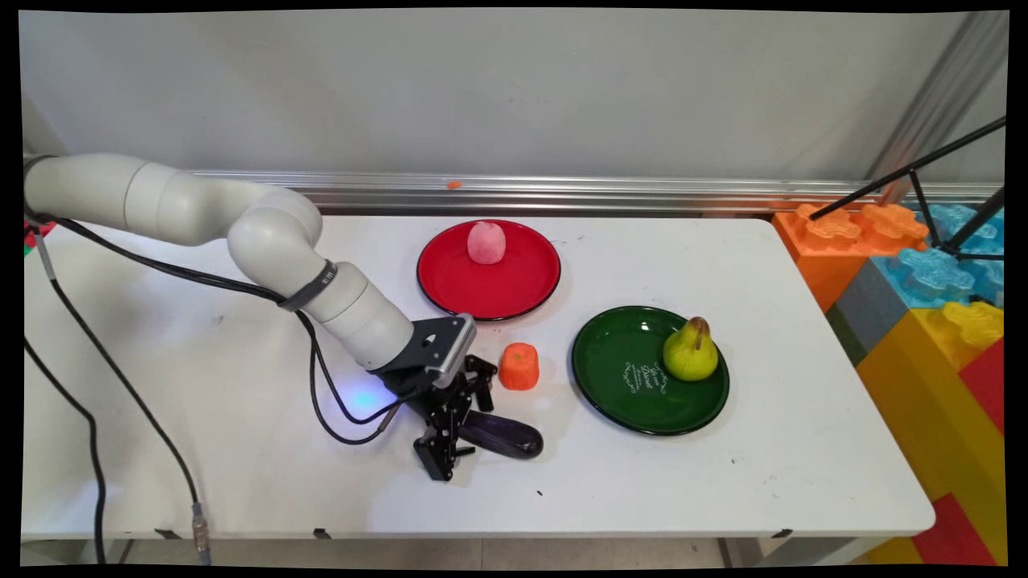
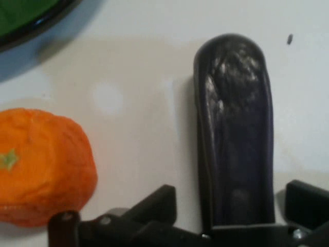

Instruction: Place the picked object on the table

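A dark purple eggplant (image 1: 507, 437) (image 2: 236, 118) lies on the white table (image 1: 723, 482) near its front. My gripper (image 1: 464, 425) (image 2: 235, 206) is low over it and open. One finger (image 2: 163, 199) stands on each side of the eggplant's near end, with a small gap on both sides. An orange toy fruit (image 1: 520, 366) (image 2: 41, 164) sits just beside the gripper, apart from the eggplant.
A green plate (image 1: 618, 401) (image 2: 20, 20) with a yellow-green pear (image 1: 690, 351) stands to the right. A red plate (image 1: 482, 293) holding a pink peach (image 1: 486, 242) is farther back. Large coloured blocks (image 1: 923, 297) and a black tripod (image 1: 948, 201) stand off the table's right end.
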{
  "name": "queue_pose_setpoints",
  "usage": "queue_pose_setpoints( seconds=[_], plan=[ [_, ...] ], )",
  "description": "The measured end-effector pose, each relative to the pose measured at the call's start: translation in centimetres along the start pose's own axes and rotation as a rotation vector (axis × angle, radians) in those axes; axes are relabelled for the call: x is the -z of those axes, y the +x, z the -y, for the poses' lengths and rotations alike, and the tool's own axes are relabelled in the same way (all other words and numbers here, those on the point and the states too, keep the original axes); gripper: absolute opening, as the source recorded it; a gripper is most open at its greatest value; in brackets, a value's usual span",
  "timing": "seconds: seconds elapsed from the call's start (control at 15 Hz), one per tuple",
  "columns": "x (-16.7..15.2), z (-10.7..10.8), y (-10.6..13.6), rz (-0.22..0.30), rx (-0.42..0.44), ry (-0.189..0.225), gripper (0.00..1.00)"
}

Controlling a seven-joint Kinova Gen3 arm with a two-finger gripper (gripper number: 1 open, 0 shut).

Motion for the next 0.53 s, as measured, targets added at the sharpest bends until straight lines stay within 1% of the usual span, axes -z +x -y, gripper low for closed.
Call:
queue_pose_setpoints(
  seconds=[0.2, 0.4, 0.53],
  plan=[
    [0.1, 0.2, 0.3, -0.001, -0.003, 0.013, 1.00],
    [1.1, 0.4, 0.2, -0.005, 0.003, 0.024, 1.00],
    [1.9, 0.4, 0.7, -0.013, 0.008, 0.027, 1.00]
  ],
)
